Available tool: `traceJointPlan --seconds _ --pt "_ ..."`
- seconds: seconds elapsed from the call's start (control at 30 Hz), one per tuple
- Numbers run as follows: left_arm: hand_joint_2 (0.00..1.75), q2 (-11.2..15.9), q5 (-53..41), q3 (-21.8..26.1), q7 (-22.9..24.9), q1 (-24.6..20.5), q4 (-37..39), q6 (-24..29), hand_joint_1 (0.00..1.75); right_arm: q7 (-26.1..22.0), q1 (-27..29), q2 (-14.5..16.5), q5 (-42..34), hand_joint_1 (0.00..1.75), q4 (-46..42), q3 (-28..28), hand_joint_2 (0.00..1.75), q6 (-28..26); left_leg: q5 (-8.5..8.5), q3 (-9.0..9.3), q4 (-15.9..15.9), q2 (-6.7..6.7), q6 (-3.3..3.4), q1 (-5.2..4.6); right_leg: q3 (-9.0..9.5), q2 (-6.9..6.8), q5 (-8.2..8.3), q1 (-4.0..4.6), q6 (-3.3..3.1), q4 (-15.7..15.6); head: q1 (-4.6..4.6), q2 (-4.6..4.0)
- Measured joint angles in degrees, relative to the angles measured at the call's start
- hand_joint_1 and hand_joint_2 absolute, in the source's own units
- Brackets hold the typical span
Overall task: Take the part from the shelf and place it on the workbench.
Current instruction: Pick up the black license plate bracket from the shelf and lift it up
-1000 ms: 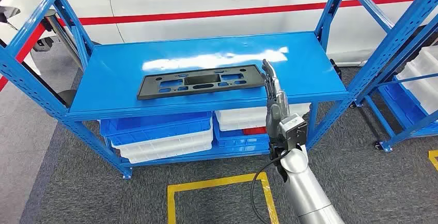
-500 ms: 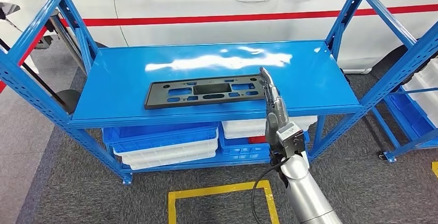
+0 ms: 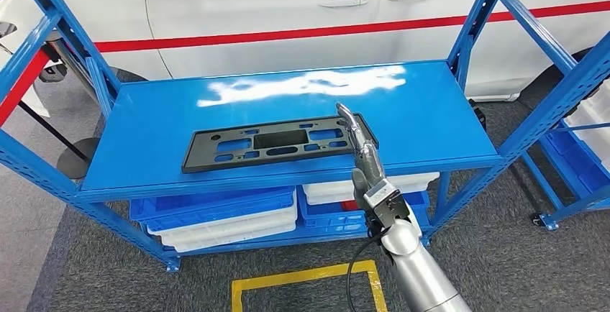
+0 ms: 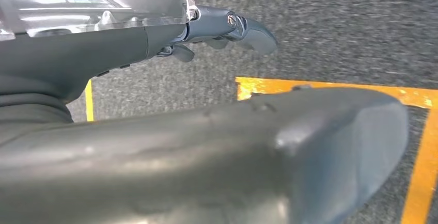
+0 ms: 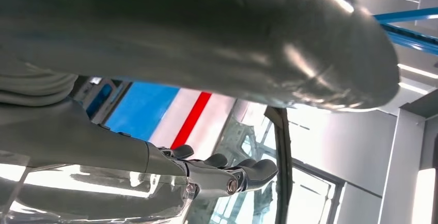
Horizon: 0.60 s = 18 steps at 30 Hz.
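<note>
I am reaching my right hand (image 3: 357, 139), fingers stretched out and holding nothing, over the right end of the part (image 3: 279, 141), which is lying flat near the front edge of the shelf (image 3: 431, 111); its long axis is running along that edge, left to right; I am judging it best to come down on the end bar and grip across the narrow width; my left hand (image 4: 227, 28) is hanging empty, fingers apart, away from the shelf.

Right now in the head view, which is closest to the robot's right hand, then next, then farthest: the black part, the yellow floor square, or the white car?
1. Black part: on the blue shelf, its right end under the right hand.
2. Yellow floor square: below the shelf, near the robot.
3. White car: behind the shelf, farthest.
</note>
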Motion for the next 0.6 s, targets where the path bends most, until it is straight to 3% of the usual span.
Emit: traceJointPlan --seconds 0.07,0.2,0.27,0.33,0.37,0.4,0.43,0.5,0.53,0.6 --pt "0.0 -0.01 -0.03 0.0 -0.03 -0.11 0.02 0.01 0.0 0.27 -0.09 -0.01 0.23 0.0 -0.1 0.07 0.0 0.08 1.29 1.45 -4.06 0.03 0.58 -0.25 0.29 -0.01 -0.59 0.17 0.57 0.12 0.01 0.0" --pt "0.0 -0.08 -0.13 0.0 -0.05 -0.14 0.03 -0.07 0.0 0.93 -0.34 -0.12 1.15 0.0 -1.33 0.6 0.0 0.58 1.42 2.36 -4.96 0.06 1.81 0.02 0.32 -0.07 -1.93 0.28 1.85 1.16 0.02 0.0" --pt "0.0 -0.15 -0.17 0.0 -0.13 -0.2 0.03 -0.11 0.0 1.05 -0.29 -0.33 1.97 0.0 -1.91 1.12 0.0 0.81 1.23 3.01 -5.31 0.14 2.31 0.26 -2.36 -0.14 -4.38 0.0 2.41 6.44 0.02 0.0" --pt "0.0 -0.14 -0.19 0.0 -0.25 -0.24 0.03 -0.11 0.0 1.05 0.22 -0.62 2.98 0.0 -2.05 1.78 0.0 0.91 0.69 3.47 -5.32 0.08 2.55 0.27 -7.26 -0.19 -6.87 -0.36 2.85 14.26 0.02 0.0" --pt "0.0 -0.15 -0.19 0.0 -0.31 -0.18 0.03 -0.11 0.0 1.01 0.56 -0.77 3.38 0.0 -2.05 2.1 0.0 0.89 0.38 3.76 -5.31 0.04 2.53 0.27 -9.16 -0.2 -6.9 -0.52 2.99 16.61 0.02 0.0" --pt "0.0 -0.18 -0.19 0.0 -0.36 -0.09 0.03 -0.12 0.0 0.95 0.8 -0.87 3.63 0.0 -2.05 2.39 0.0 0.86 0.04 4.16 -5.3 -0.01 2.46 0.27 -10.03 -0.21 -5.7 -0.66 3.08 16.76 0.02 0.0" --pt "0.0 -0.26 -0.16 0.0 -0.4 0.0 0.03 -0.16 0.0 0.85 0.91 -0.95 3.82 0.0 -2.06 2.66 0.0 0.86 -0.35 4.7 -5.29 -0.04 2.35 0.27 -9.65 -0.24 -3.34 -0.76 3.08 14.47 0.02 0.0" --pt "0.0 -0.46 -0.11 0.0 -0.43 0.07 0.04 -0.27 0.0 0.7 0.8 -1.04 4.17 0.0 -2.05 3.13 0.0 0.92 -1.29 5.77 -5.28 -0.07 1.93 0.18 -6.82 -0.34 1.73 -0.77 2.85 6.61 0.02 0.0" --pt "0.0 -0.56 -0.09 0.0 -0.4 0.02 0.05 -0.33 0.0 0.66 0.63 -1.07 4.39 0.0 -2.03 3.4 0.0 0.97 -1.75 6.09 -5.24 -0.08 1.63 0.09 -5.51 -0.37 3.03 -0.67 2.63 3.45 0.02 0.0" --pt "0.0 -0.66 -0.09 0.0 -0.12 -0.11 0.08 -0.28 0.0 0.65 0.26 -1.1 4.83 0.0 -1.97 3.97 0.0 1.04 -2.39 6.31 -5.33 -0.08 0.97 -0.05 -4.52 -0.32 2.93 -0.39 2.1 1.21 0.02 0.0"
